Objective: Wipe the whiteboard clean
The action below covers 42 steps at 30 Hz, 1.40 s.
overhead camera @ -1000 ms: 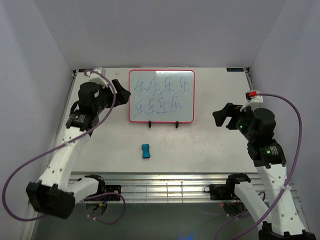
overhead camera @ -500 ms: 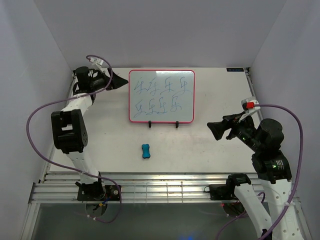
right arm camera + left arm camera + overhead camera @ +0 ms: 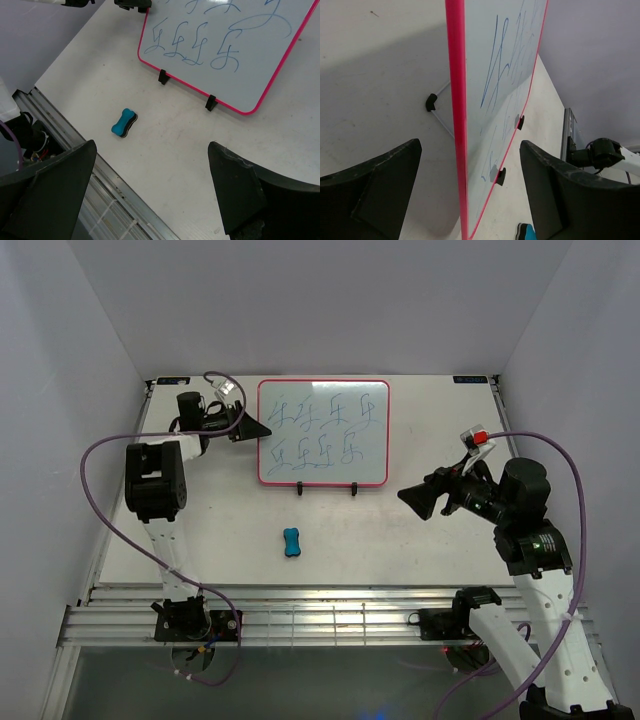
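Jaws apart on both: left gripper (image 3: 470,147) straddles whiteboard (image 3: 322,432) edge, clamp squarely without tipping it; right gripper (image 3: 152,145) empty, take eraser (image 3: 124,123) across its waist

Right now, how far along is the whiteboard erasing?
Done: nothing; two rows of blue scribbles cover the whiteboard. In hand: the left jaws stand open astride its left edge, not closed; the right jaws hang open above the table, holding nothing. Left: the blue bone-shaped eraser lies untouched in front of the board; picking it up and all wiping remain.
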### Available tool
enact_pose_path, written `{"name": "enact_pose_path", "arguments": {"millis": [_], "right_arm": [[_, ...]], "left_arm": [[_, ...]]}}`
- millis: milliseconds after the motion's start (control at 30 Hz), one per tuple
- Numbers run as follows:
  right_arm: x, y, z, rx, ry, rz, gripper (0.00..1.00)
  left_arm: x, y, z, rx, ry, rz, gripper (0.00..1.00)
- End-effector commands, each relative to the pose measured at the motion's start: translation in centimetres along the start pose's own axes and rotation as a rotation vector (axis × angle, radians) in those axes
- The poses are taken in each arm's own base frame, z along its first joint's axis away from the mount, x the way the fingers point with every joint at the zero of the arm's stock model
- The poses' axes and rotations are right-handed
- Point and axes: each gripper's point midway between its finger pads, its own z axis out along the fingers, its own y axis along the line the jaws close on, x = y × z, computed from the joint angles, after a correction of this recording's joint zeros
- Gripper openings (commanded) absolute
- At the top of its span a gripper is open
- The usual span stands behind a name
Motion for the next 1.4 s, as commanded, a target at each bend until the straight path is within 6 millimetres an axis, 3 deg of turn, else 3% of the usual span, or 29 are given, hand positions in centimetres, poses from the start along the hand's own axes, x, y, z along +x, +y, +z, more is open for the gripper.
{"name": "enact_pose_path", "arguments": {"millis": [0, 100, 267, 400, 567, 633, 800, 933, 1367], "right_arm": [[-1.3, 1.0, -0.2, -0.043, -0.05, -0.034, 0.98], [-1.4, 1.0, -0.2, -0.039, -0.05, -0.04, 0.98], [-1.0, 0.7, -0.1, -0.031, -0.04, -0.035, 0.98], [-0.9, 1.1, -0.1, -0.055, -0.031, -0.039, 0.99], [-0.7, 0.8, 0.1, -0.05, -0.027, -0.035, 0.99], [-0.5, 0.8, 0.2, -0.051, -0.026, -0.032, 0.99], [-0.2, 0.5, 0.5, -0.051, -0.016, -0.032, 1.0], [0.1, 0.4, 0.7, -0.063, -0.006, -0.026, 1.0], [-0.5, 0.8, 0.6, -0.075, -0.032, -0.029, 1.0]], "left_arm": [[-1.2, -1.8, 0.5, 0.105, 0.017, 0.093, 0.88], [-1.0, -2.0, 1.1, 0.137, 0.037, 0.087, 0.72], [-0.8, -2.1, 2.1, 0.134, 0.042, 0.101, 0.38], [-0.8, -1.8, 2.2, 0.143, 0.043, 0.091, 0.32], [-0.3, -1.6, 2.3, 0.15, 0.049, 0.082, 0.13], [0.0, -1.5, 2.2, 0.15, 0.049, 0.076, 0.01], [0.5, -1.1, 2.3, 0.138, 0.041, 0.087, 0.0], [-0.3, -1.5, 2.0, 0.096, -0.002, 0.148, 0.0], [-6.2, -9.3, 0.4, 0.181, -0.201, 0.355, 0.0]]}}
